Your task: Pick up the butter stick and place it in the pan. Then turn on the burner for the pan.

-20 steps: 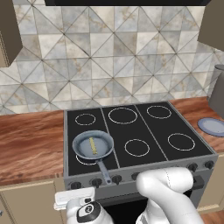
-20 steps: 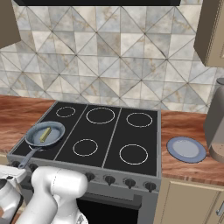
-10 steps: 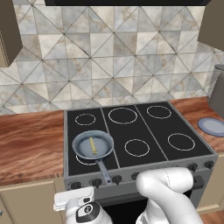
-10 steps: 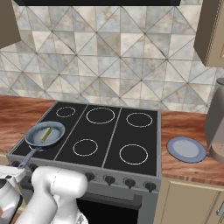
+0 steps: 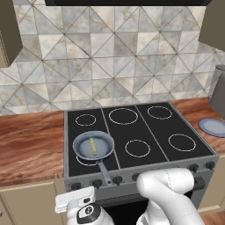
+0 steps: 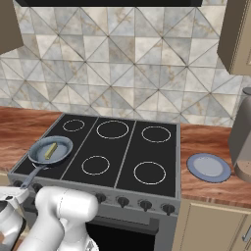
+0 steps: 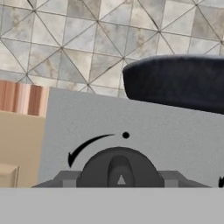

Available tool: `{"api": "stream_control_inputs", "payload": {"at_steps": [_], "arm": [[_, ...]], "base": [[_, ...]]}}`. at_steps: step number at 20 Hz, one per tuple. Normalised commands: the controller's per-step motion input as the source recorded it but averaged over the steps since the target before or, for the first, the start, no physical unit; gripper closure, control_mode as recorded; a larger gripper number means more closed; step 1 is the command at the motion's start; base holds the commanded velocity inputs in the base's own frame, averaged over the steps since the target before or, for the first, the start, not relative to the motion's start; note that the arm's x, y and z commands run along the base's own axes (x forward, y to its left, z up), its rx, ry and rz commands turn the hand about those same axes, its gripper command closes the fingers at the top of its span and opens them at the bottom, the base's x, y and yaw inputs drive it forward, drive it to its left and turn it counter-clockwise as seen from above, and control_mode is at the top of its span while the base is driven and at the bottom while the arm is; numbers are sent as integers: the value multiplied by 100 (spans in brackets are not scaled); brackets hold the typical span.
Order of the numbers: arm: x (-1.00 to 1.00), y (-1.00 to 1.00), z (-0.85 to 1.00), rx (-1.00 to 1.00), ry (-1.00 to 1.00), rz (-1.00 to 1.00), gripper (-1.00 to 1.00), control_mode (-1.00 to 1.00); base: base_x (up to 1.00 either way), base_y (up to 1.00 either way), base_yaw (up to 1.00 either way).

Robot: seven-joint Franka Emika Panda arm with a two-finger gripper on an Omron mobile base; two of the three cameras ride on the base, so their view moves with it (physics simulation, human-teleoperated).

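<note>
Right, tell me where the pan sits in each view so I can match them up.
Left base view: the pan sits on the stove's front-left ring, handle toward the knobs.
Right base view: the pan is at left, on that same front-left ring.
Hand view: its dark underside looms upper right, above the grey stove front.
Shared landmark: the butter stick lying in it.

Glossy white rounded arm (image 5: 169,193), dark round joint cap

a wall of grey marbled triangle tiles (image 5: 114,57) rises at 12 o'clock behind the black glass stove (image 5: 145,132). a reddish wood tabletop (image 5: 30,145) runs at 9 and 3 o'clock. beige upper cabinets (image 6: 238,37) hang in the top corners; beige lower cabinet doors (image 6: 215,228) sit below.
</note>
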Motion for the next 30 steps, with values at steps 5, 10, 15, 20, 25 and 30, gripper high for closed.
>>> {"api": "stream_control_inputs", "payload": {"at_steps": [5, 10, 15, 20, 25, 30], "arm": [[7, -2, 0, -18, 2, 5, 100, -100], [13, 0, 0, -19, 4, 5, 100, -100], [18, -4, 0, -16, 4, 8, 100, -100], [22, -11, 0, -10, 1, 17, 100, -100], [17, 0, -5, -17, 1, 15, 100, -100], [22, 0, -3, -22, 4, 13, 100, -100]], "base": [[0, 0, 0], [0, 0, 0], [0, 0, 0], [0, 0, 0], [0, 0, 0], [0, 0, 0]]}}
